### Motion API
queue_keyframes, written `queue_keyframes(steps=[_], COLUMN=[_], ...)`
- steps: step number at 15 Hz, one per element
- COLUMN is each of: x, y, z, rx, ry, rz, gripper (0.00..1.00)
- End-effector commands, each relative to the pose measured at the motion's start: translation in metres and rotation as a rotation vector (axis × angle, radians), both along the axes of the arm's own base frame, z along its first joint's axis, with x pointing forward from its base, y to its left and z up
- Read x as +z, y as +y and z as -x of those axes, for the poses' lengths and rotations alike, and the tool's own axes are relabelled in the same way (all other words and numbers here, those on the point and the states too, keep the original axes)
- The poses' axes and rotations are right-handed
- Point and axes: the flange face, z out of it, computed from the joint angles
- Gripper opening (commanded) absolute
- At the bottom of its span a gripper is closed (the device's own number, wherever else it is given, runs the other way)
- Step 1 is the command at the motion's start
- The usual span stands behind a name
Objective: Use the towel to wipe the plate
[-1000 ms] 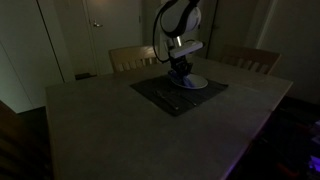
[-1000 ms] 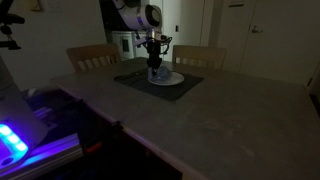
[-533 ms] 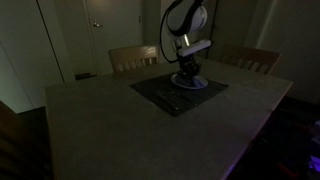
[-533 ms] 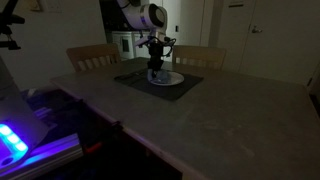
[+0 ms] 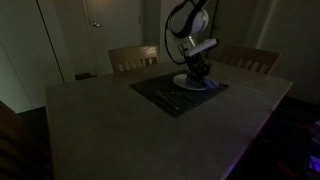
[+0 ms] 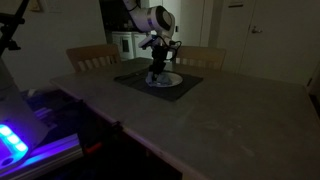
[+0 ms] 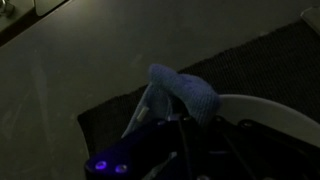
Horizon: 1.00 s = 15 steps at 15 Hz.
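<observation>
The towel (image 7: 186,94) is plain bluish-purple, the plate (image 7: 268,108) plain white. The placemat (image 7: 262,58) is dark and unpatterned, the table (image 7: 80,60) a pale, faintly mottled grey-beige

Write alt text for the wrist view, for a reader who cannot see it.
In dim light, the shut gripper pinches a bunched bluish towel at the rim of a white plate. The plate lies on a dark placemat on a pale table.
</observation>
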Motion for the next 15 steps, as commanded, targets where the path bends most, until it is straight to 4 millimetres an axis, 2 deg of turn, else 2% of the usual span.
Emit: queue_keyframes(steps=[1, 6, 9, 12, 15], x=[-0.015, -0.016, -0.012, -0.012, -0.008], y=[-0.021, -0.042, -0.044, -0.023, 0.0], z=[-0.018, -0.051, -0.074, -0.096, -0.105], rx=[-0.043, -0.052, -0.047, -0.024, -0.014], ry=[0.008, -0.035, -0.077, -0.131, -0.15], rz=[0.007, 0.014, 0.006, -0.043, -0.113], gripper=[0.02, 0.02, 0.02, 0.02, 0.02])
